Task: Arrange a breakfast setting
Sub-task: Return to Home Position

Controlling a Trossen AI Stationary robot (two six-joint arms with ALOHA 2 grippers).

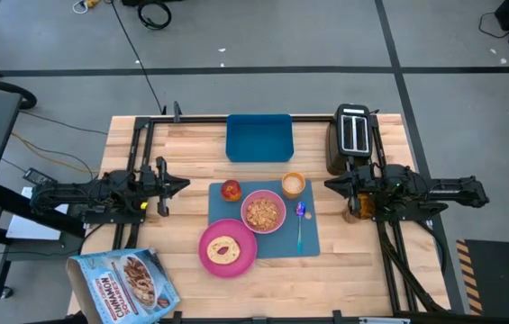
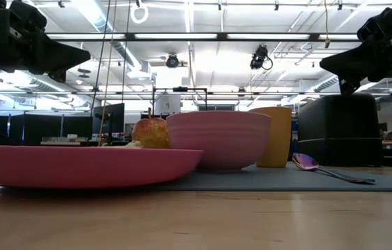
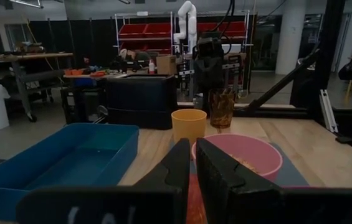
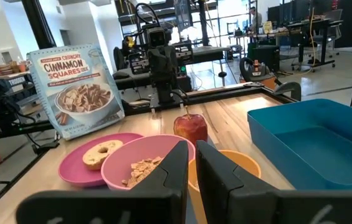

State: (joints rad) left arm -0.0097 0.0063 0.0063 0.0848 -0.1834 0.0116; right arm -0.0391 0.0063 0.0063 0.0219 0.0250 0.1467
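High view gives us the whole table. A Cinnamon Squares cereal box (image 1: 123, 283) lies at the front left corner of the table. The left gripper (image 1: 186, 185) hovers above the bare wood near the left edge, well apart from the setting. In its wrist view the fingers (image 3: 179, 171) sit almost together with nothing between them.

The slate-blue mat (image 1: 313, 245) lies mid-table, and everything for the breakfast is on it:
- The pink plate (image 1: 207, 259) overlaps the mat's front left corner and carries a round slice of bread (image 1: 224, 249).
- The red apple (image 1: 231, 190) sits at the back left corner.
- The pink bowl (image 1: 264, 193), with cereal in it, is in the middle.
- The small orange cup (image 1: 293, 184) stands at the back edge, just right of the bowl.
- The teal-handled spoon (image 1: 300, 225) lies along the right edge.

Behind the mat, at the back edge of the table, are a blue tray (image 1: 259, 138) and a black toaster (image 1: 353, 135).

The right gripper (image 1: 328, 184) hovers near the right edge, its fingers (image 4: 169, 171) likewise narrow and empty.

We judge the arranging done and both arms back at rest. Nothing on the mat needs another touch. Each arm is already back at its own side and stays still, staying high enough to clear the cup and the toaster.
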